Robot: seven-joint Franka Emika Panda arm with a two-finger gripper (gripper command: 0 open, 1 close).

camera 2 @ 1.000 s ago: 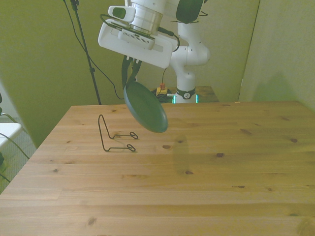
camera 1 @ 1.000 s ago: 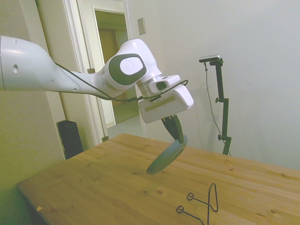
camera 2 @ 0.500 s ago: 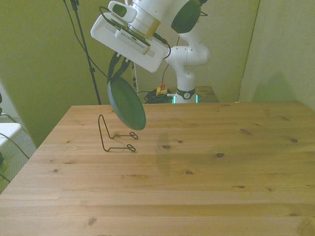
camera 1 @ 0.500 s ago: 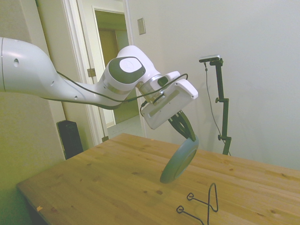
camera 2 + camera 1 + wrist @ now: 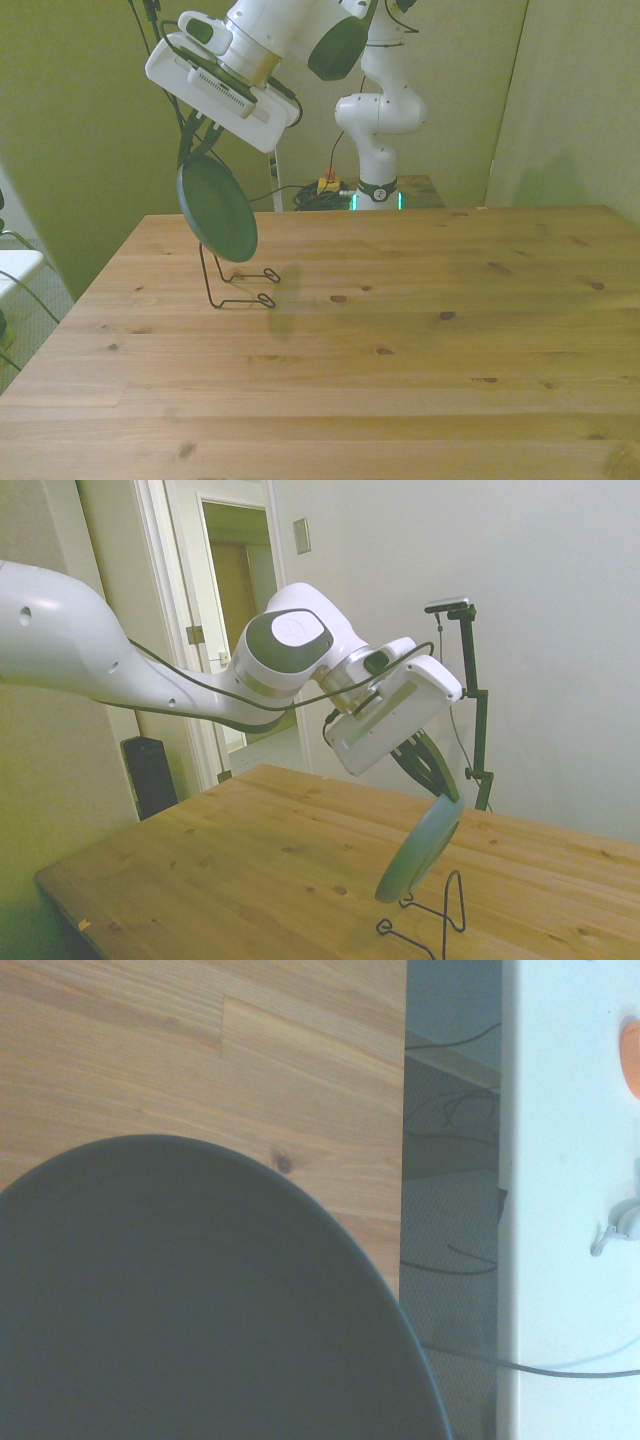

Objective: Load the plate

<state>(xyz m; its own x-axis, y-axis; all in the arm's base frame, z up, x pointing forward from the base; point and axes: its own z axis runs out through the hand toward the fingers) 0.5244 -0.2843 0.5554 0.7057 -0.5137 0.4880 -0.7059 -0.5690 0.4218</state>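
Over the last second the white arm has swung the tool (image 5: 192, 152) from above the middle of the wooden bench (image 5: 420, 340) toward the front view's left, and it has tipped further over on the way. The small round plate of dull teal blue-green (image 5: 216, 209), which hung clear of the thin black wire rack (image 5: 232, 282) a second ago, now hangs in the air right above it. In the side view the plate's (image 5: 421, 848) lower edge sits by the rack's (image 5: 432, 921) curled feet, though whether the two touch cannot be told from here. That reads as the approach to the rack nearly finished, with the lowering into it yet to come.

The tool is clenched on the plate's upper rim, its dark fingers (image 5: 432, 770) pinching the edge from both faces. The plate stands almost on edge, tilted, with its hollow face turned toward the front camera. Its colour is flat and matte, its rim low and smooth. The wrist view shows its dark curved face (image 5: 190, 1310) filling the lower left of the frame, with bench planks beyond.
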